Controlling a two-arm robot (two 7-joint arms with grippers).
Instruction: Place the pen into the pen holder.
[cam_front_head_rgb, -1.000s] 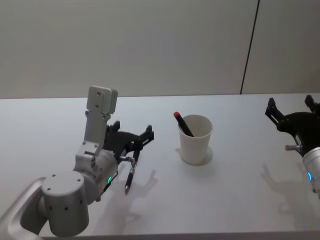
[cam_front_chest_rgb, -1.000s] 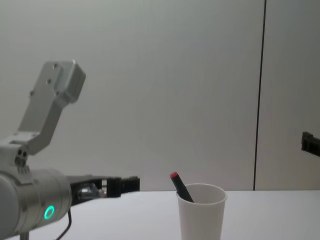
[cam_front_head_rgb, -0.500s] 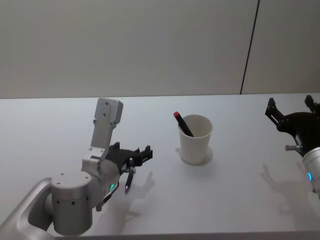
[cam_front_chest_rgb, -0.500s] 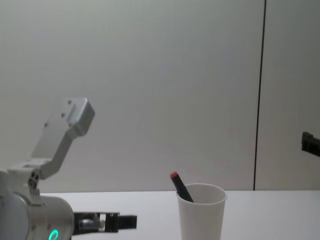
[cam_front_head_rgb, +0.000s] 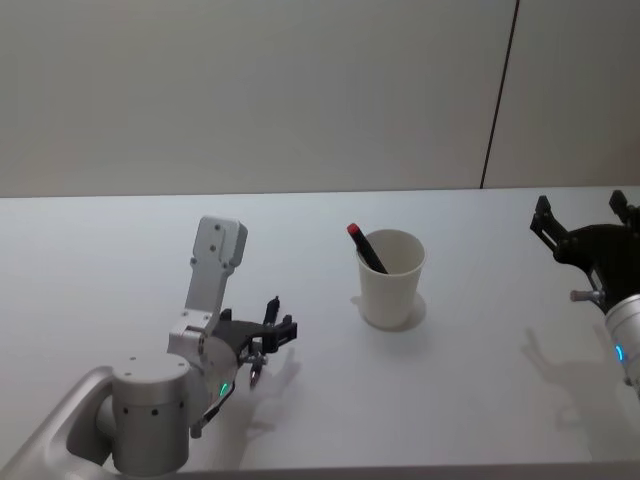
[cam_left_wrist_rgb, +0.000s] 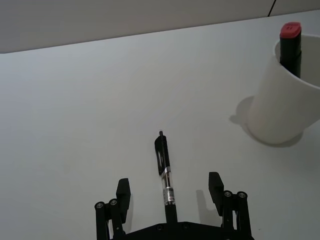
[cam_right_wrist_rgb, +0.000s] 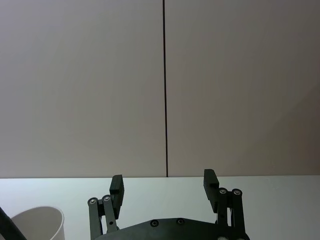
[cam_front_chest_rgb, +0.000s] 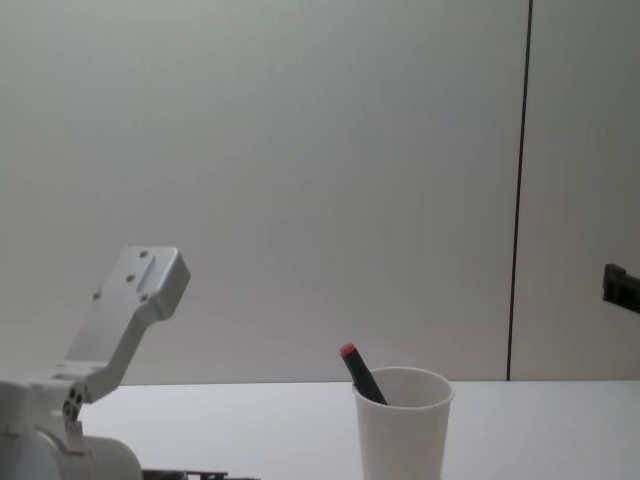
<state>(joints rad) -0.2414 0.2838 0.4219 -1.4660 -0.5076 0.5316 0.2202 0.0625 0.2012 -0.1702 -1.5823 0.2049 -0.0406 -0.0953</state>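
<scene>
L gripper (cam_front_head_rgb: 268, 338) is held low over the table (cam_front_head_rgb: 480, 400), jaws spread wide, nothing gripped. The pen (cam_left_wrist_rgb: 164, 170) is seen lying flat between the fingers (cam_left_wrist_rgb: 122, 192), clear of both. The pen holder (cam_front_head_rgb: 390, 280) is stood approx. 2 o'clock from it, w/ a red-capped marker (cam_front_head_rgb: 366, 248) inside. R gripper (cam_front_head_rgb: 582, 212) is parked at 3 o'clock, spread wide, empty.

White tapered paper cup (cam_front_head_rgb: 391, 282) is seen matt and smooth. Slim black plastic pen (cam_left_wrist_rgb: 165, 175) is finished glossy, its barrel partly clear. Flat white tabletop (cam_front_head_rgb: 120, 250) is rendered matt, smooth.
</scene>
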